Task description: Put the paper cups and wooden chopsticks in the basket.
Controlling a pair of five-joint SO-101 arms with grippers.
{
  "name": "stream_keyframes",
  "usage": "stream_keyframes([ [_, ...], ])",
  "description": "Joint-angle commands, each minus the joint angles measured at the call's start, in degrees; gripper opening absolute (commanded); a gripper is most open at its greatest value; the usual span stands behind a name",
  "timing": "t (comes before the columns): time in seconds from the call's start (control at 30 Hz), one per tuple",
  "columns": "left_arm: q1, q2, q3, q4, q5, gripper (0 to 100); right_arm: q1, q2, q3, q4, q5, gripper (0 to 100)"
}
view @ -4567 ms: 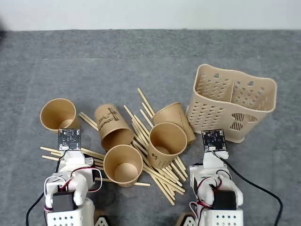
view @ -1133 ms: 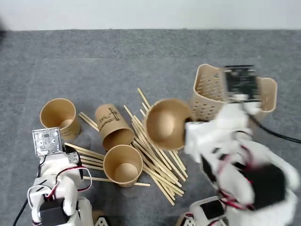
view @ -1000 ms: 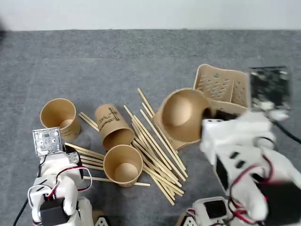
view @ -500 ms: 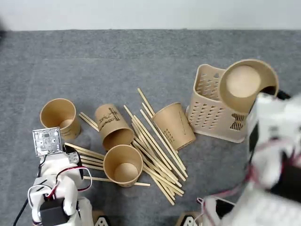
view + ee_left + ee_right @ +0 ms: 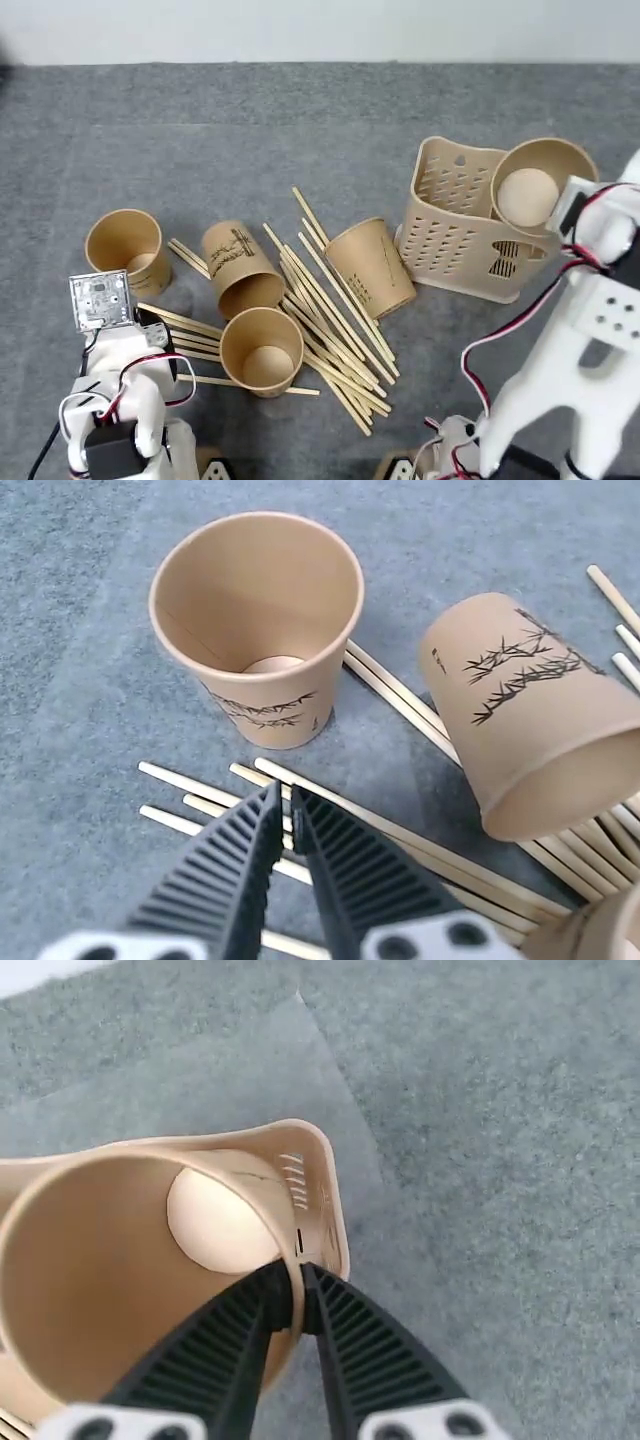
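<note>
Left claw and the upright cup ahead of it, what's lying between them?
In the left wrist view, a few wooden chopsticks lie flat between the left claw and the upright cup.

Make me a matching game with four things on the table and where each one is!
Things:
1. held cup
2. far-left cup
3. chopsticks
4. basket

Places:
A. scattered flat on the grey mat
B. stands mouth up near the left gripper
C. pinched at its rim by the right gripper, at the basket's top
D. has holes in its walls, next to a cup lying on its side

Pairs: 1-C, 2-B, 3-A, 4-D
</note>
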Motion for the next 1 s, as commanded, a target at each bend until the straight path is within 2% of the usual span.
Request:
stream_keyframes([
  [0.0,-0.4,-0.9,-0.7,-1.8,-0.6,1,0.5,-0.1,-2.4,-0.6,0.3,8.6],
  [0.1,-0.5,-0.9,-4.2,-3.0,-2.2,1,0.5,-1.7,-2.4,-0.6,0.3,21.7],
  [0.17,-0.2,-0.9,-8.4,-3.0,-4.9,1,0.3,-3.5,-2.4,-0.1,0.4,23.6],
  [0.33,-0.4,-0.9,-15.4,-7.2,-13.8,1,0.2,-8.2,-2.1,0.7,0.4,13.5],
  [0.43,-0.4,-0.9,-17.2,-8.9,-19.4,1,-0.2,-9.8,-2.1,4.7,0.4,7.9],
  [0.57,-0.5,-0.6,-20.9,-8.4,-21.4,1,-4.2,-10.9,-2.1,13.7,5.7,1.3],
  [0.77,-0.5,4.0,-28.8,-2.0,-23.3,1,-5.2,-13.8,9.2,13.9,8.3,0.8],
  [0.97,0.4,25.3,-43.8,7.4,-24.5,1,-6.7,-20.3,20.9,13.7,8.4,0.8],
])
